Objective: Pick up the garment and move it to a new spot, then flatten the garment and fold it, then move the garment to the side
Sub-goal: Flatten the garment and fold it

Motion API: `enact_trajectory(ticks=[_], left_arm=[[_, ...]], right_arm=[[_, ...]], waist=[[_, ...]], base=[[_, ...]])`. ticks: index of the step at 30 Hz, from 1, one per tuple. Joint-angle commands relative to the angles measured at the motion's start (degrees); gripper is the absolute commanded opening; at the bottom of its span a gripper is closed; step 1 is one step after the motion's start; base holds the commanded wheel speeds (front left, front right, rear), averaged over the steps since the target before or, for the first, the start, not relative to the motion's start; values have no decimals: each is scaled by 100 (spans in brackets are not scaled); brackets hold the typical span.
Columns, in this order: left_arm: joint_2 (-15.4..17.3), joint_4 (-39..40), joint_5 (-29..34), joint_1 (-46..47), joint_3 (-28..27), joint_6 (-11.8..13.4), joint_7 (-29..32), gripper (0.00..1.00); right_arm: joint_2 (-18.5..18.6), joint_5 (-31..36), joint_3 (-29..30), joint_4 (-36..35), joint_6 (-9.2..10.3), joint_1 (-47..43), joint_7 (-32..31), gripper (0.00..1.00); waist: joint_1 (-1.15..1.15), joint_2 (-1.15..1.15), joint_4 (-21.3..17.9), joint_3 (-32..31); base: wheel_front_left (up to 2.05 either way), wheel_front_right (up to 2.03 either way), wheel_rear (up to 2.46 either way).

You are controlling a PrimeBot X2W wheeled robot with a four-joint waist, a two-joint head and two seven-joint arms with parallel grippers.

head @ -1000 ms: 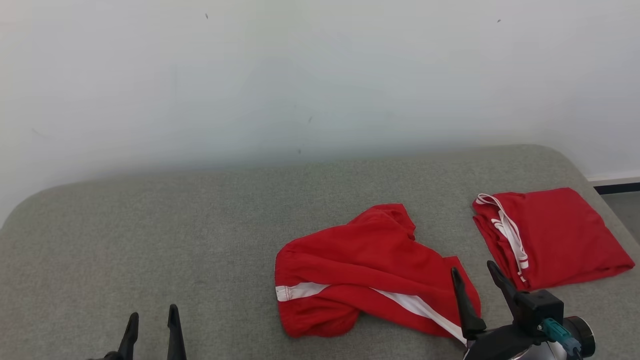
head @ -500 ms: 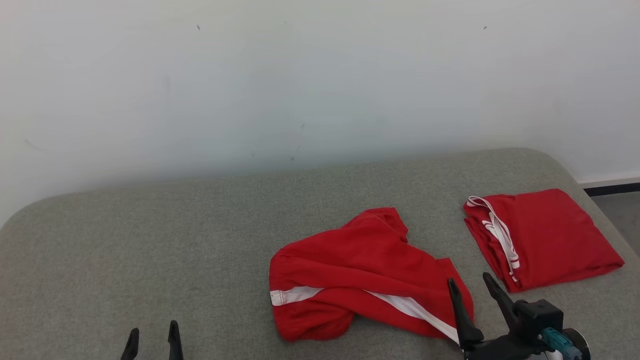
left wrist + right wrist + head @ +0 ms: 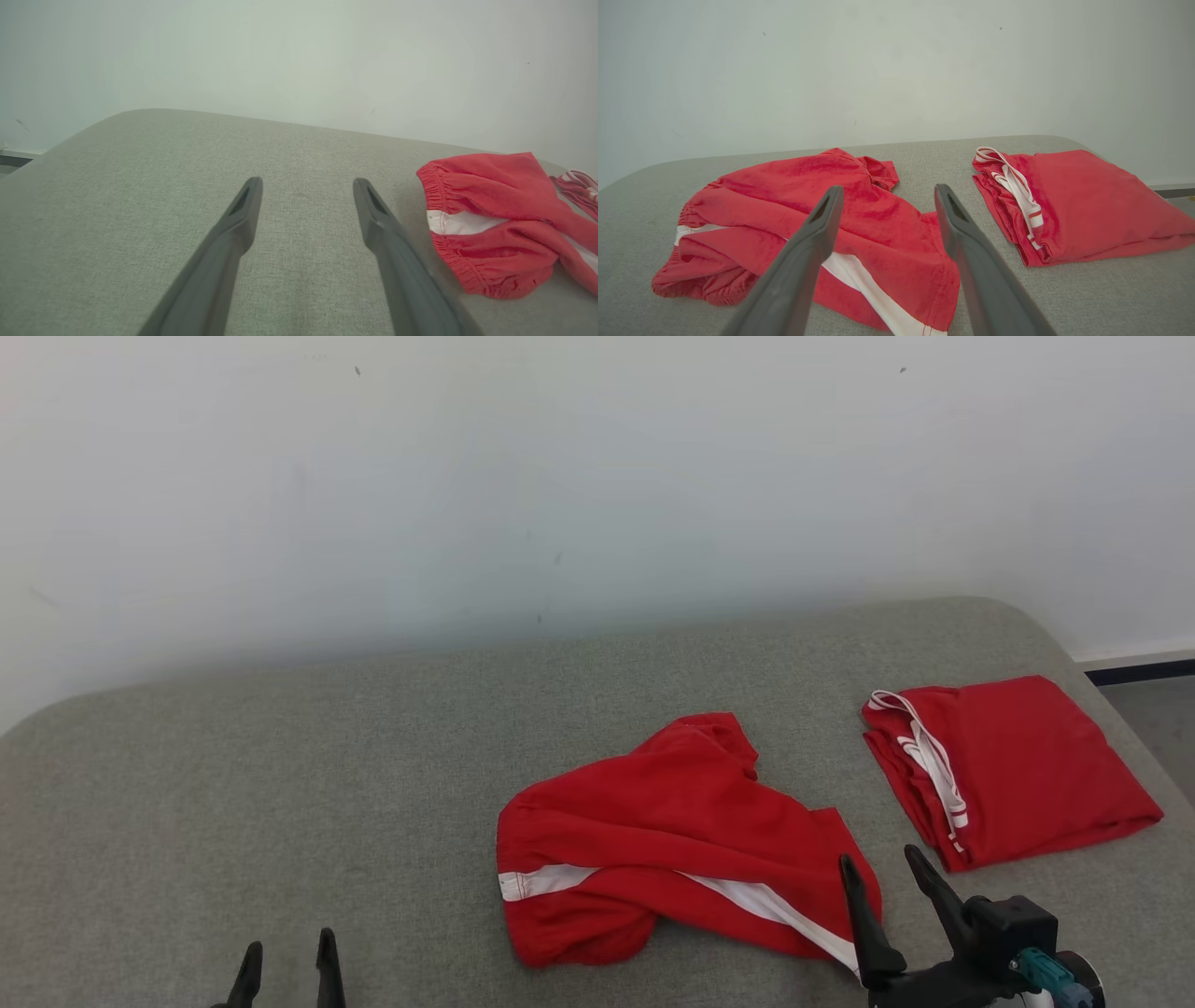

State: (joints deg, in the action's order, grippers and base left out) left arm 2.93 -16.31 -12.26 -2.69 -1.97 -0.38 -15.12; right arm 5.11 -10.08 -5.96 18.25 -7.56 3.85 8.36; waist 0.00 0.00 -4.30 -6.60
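Found garment (image 3: 672,821) crumpled near front edge of counter (image 3: 280,784), long axis left-right, waistband pointing left; unmoved since earlier. Kept left claw (image 3: 288,943) and right claw (image 3: 878,856) wide, empty.

**Plain wall, grey padded surface**

Pale off-white wall (image 3: 597,476) across the back, a few small dark specks (image 3: 357,371) on it. In front, a wide grey woven-fabric padded surface (image 3: 233,784) with rounded corners. Far right: dark baseboard (image 3: 1144,670) strip, grey floor (image 3: 1158,719) below it. Soft, even light, no hard shadows.
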Motion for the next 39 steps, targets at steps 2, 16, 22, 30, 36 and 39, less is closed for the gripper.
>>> enact_trajectory(ticks=[2, 16, 22, 30, 36, 39], left_arm=[[3, -105, 47, 191, 101, -66, 1, 100], [0, -1187, -385, 1217, 961, -301, 686, 100], [1, -1530, -689, 1487, 1319, -250, 751, 100], [2, -1828, -759, 1873, 1542, -179, 742, 100], [2, -2083, -777, 2152, 1603, -130, 744, 100], [2, -2176, -790, 2247, 1646, -147, 721, 100]], right_arm=[[-8, -52, 36, 2, 17, 54, -66, 100], [-103, -142, -16, 430, 17, 122, -1214, 100], [-142, -242, -131, 638, 17, 299, -1400, 100], [-177, -400, -344, 1020, 17, 592, -1382, 100], [-194, -527, -481, 1282, 17, 734, -1286, 100], [-202, -600, -598, 1367, 17, 817, -1215, 100]], waist=[[0, 0, -28, 73], [0, 0, -489, 573], [0, 0, -729, 805], [0, 0, -752, 1074], [0, 0, -730, 1171], [0, 0, -725, 1201]], base=[[0, 0, 0], [0, 0, 0], [0, 0, 0], [0, 0, 0], [0, 0, 0], [0, 0, 0]])
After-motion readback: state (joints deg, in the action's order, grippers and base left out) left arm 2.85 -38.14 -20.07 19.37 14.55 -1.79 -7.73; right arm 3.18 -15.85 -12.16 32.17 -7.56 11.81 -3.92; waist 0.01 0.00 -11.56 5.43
